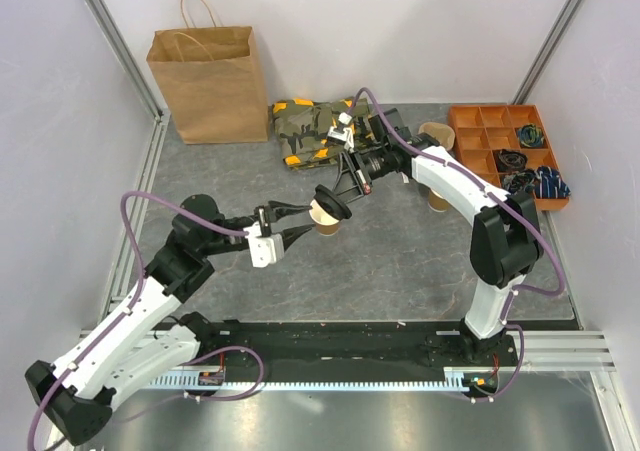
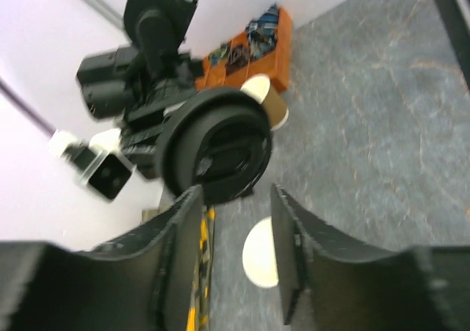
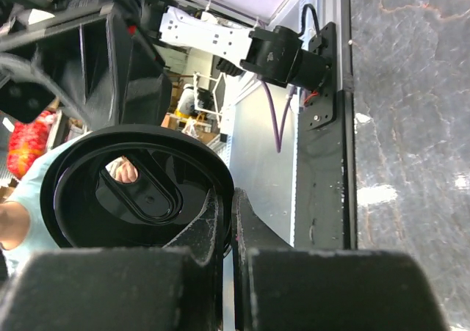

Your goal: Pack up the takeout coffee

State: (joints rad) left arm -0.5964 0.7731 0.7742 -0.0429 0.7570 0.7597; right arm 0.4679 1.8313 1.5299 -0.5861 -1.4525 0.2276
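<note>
1. At mid-table, the cup (image 1: 324,226) is standing upright with its mouth open. The lid (image 1: 333,203) is hanging tilted high above its rim, on the right arm's side.
2. The right claw (image 3: 226,213) is pinching the lid by its edge, jaws closed on it, with that arm stretching in from the far right.
3. The left claw (image 1: 312,220) is reaching towards the lid from the near left, fingers apart.
4. By my judgement, the lid is needing levelling and centring over the mouth before any press. The bag (image 1: 205,86) is standing well apart, far left.
</note>
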